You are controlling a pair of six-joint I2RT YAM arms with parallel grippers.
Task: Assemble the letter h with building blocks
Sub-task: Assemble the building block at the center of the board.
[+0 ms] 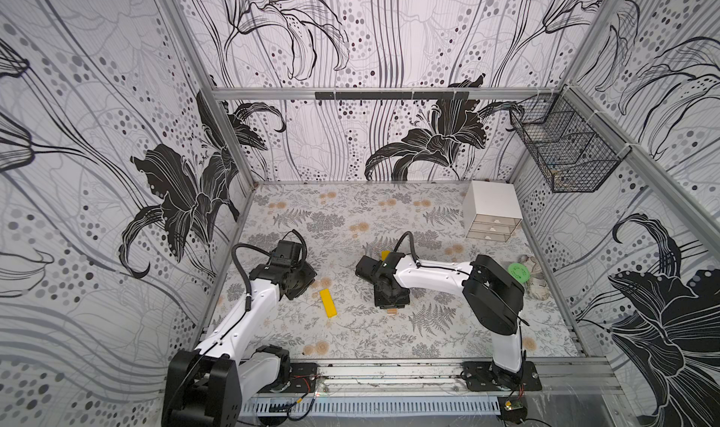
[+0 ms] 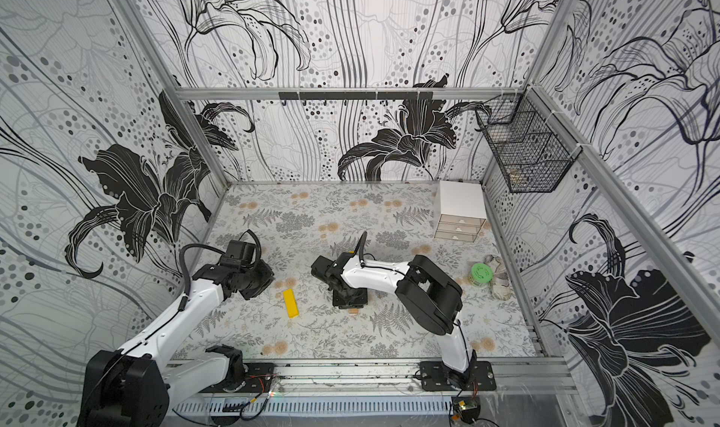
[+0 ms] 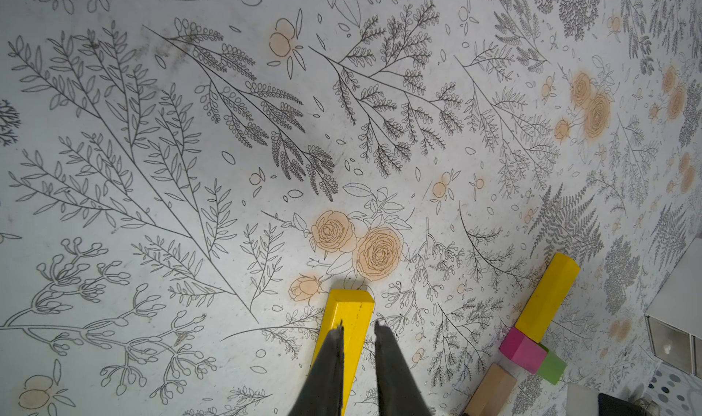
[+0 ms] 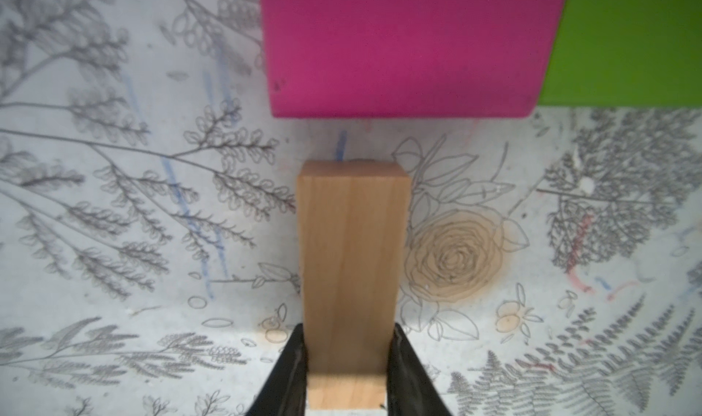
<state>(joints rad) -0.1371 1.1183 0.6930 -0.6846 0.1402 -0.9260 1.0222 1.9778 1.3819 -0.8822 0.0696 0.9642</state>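
Note:
A long yellow block lies flat on the floral table, apart from the others. My left gripper hovers behind it and to its left, jaws narrowly parted with nothing between them. The other yellow block, the magenta block and the green block sit touching one another. The magenta block and green block lie side by side. My right gripper is shut on the tan wood block, whose far end stops a small gap short of the magenta block. In both top views the right wrist hides most of this group.
A white mini drawer chest stands at the back right. A wire basket hangs on the right wall. A green round lid rests on a crumpled cloth by the right edge.

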